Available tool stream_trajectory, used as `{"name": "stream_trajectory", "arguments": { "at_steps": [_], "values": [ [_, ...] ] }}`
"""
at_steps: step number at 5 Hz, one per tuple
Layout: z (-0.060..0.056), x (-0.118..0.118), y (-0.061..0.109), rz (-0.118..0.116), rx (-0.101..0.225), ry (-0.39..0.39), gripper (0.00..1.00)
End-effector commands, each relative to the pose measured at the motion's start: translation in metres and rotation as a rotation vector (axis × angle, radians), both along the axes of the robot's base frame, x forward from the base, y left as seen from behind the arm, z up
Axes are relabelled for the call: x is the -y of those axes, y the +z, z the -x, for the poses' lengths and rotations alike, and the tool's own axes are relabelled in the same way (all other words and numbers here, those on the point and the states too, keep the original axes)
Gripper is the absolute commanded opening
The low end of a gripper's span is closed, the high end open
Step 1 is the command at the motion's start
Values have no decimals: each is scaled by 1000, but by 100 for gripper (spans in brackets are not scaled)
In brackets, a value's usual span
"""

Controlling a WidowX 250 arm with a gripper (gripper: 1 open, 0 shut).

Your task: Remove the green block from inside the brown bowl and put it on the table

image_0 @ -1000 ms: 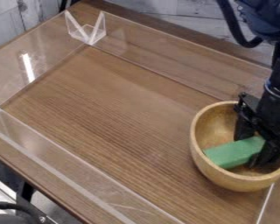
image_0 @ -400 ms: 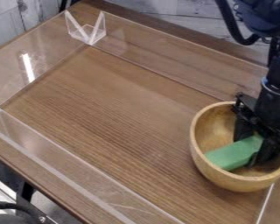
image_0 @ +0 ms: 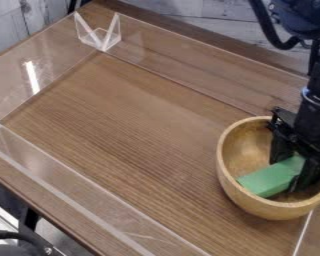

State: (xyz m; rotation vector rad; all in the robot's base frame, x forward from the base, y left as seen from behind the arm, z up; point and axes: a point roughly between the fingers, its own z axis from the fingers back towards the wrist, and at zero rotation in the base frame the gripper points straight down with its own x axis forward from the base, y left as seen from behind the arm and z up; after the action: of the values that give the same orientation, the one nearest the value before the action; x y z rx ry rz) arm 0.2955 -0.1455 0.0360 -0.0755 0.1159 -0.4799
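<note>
Black gripper (image_0: 299,165) pointing straight down, clamped on the bright green rectangular block (image_0: 272,180) inside the round tan wooden bowl (image_0: 235,166) (long axis slanting toward lower left); bare wood-grain desk (image_0: 136,130) leftward.

No lettering to read anywhere in this view: no label, brand, number or sign shows on any object or on the surface.
</note>
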Motion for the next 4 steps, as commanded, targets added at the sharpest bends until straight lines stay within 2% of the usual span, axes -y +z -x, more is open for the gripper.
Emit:
{"name": "stream_trajectory", "arguments": {
  "at_steps": [1, 4],
  "values": [
    [-11, 1, 20, 37, 44, 23, 0],
    [-15, -5, 30, 64, 10, 75, 0]
  ]
}}
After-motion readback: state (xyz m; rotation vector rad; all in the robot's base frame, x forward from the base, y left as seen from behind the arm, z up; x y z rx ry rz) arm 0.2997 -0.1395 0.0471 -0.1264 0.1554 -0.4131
